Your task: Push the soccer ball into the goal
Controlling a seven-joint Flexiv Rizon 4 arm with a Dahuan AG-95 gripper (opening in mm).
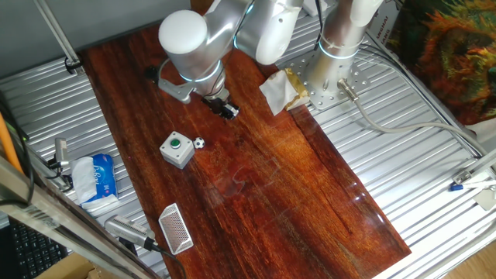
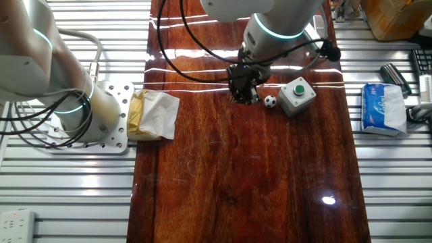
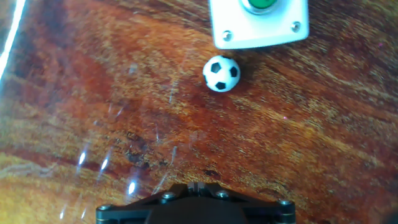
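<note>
The soccer ball [image 1: 199,143] is a tiny white ball with black patches. It lies on the wooden table right beside the grey button box [image 1: 177,149]. It also shows in the other fixed view [image 2: 270,101] and in the hand view [image 3: 221,74], just below the box [image 3: 258,25]. My gripper [image 1: 225,108] hovers low over the table a short way from the ball, apart from it, with the jaws shut and empty. It also shows in the other fixed view [image 2: 244,94] and at the bottom edge of the hand view [image 3: 196,186]. The goal [image 1: 176,229], a small white mesh frame, stands at the table's near left edge.
The button box with its green button [image 2: 297,95] stands against the ball. A crumpled white cloth over a yellow thing [image 1: 279,91] lies by the arm's base [image 1: 333,74]. A blue tissue pack [image 1: 97,177] and a metal tool [image 1: 128,230] lie off the left edge.
</note>
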